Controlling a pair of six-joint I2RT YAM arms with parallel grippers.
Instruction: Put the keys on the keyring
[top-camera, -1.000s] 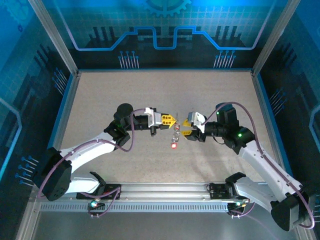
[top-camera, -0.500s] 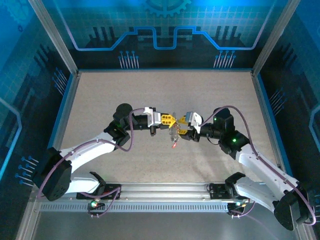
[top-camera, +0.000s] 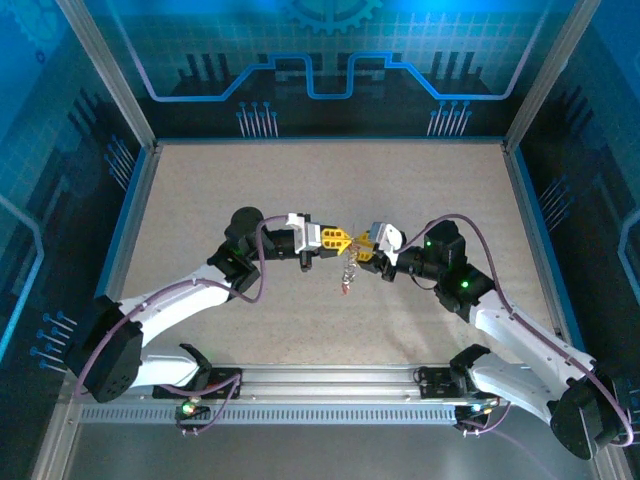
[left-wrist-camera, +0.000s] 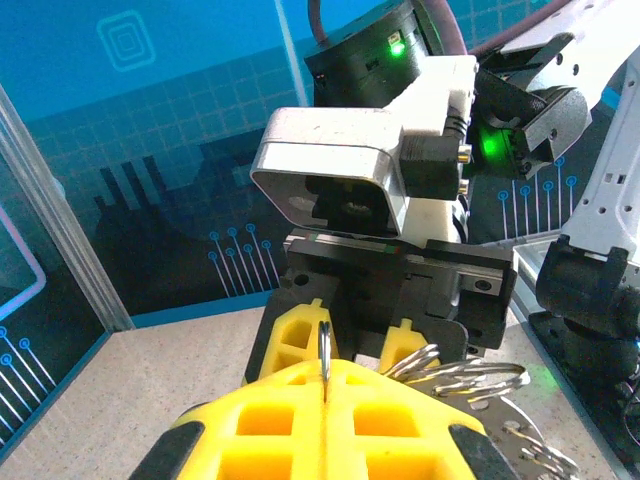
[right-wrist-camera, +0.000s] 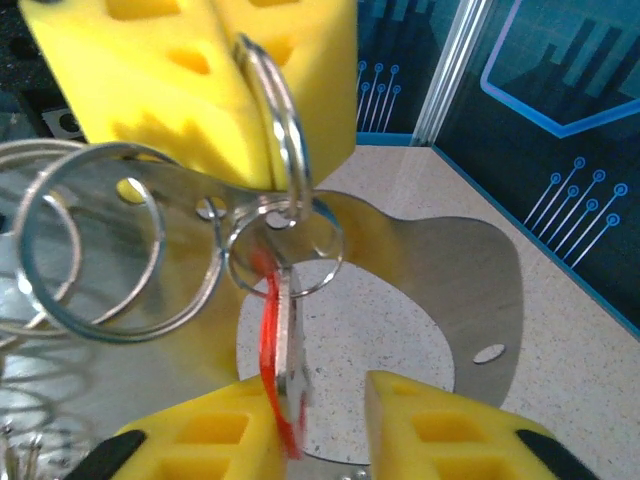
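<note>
Centrally over the worktop (top-camera: 250, 190), the left end effector (top-camera: 346, 239), clamped shut, pinches the keyring (right-wrist-camera: 283, 130) edge-on. A red key (right-wrist-camera: 272, 340) dangles beneath it, hanging within the narrow open gap of the right end effector (right-wrist-camera: 330, 430).

The keyring (right-wrist-camera: 272, 110) is a silvery split ring, pinched upright and edge-on between yellow fingers (right-wrist-camera: 170, 70). A smaller ring (right-wrist-camera: 285, 245) hangs linked through it. One red-headed key (right-wrist-camera: 270, 345) dangles from that ring, clear of the bench (top-camera: 250, 190).
</note>
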